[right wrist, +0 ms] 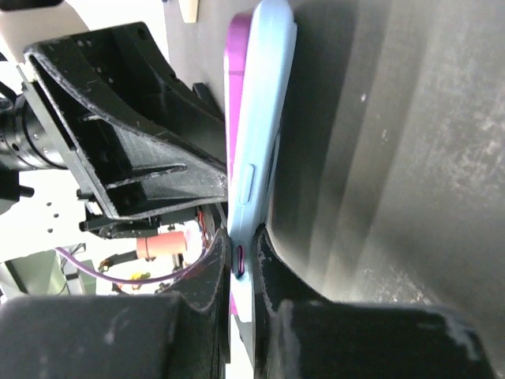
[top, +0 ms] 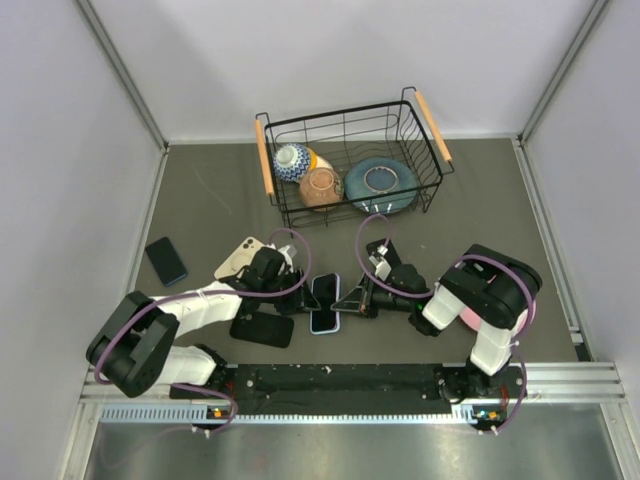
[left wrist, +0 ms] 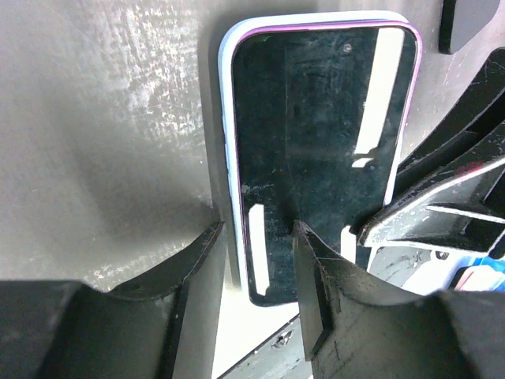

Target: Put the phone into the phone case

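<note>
A purple-edged phone [left wrist: 323,118] with a dark screen sits in a light blue case [left wrist: 226,142] at the table's middle [top: 325,303]. My right gripper [right wrist: 245,245] is shut on one edge of the cased phone, one finger on the purple screen side [right wrist: 235,79], the other on the blue back [right wrist: 264,118]. My left gripper [left wrist: 256,233] is open and straddles the case's long edge, one fingertip [left wrist: 304,237] over the screen, the other [left wrist: 209,245] outside the case. From above the left gripper [top: 295,293] and right gripper [top: 347,298] flank the phone.
A black phone or case [top: 262,327] lies just left of the left gripper. A cream phone [top: 240,257] and a dark blue phone [top: 165,260] lie further left. A wire basket [top: 432,125] with bowls and a plate stands at the back.
</note>
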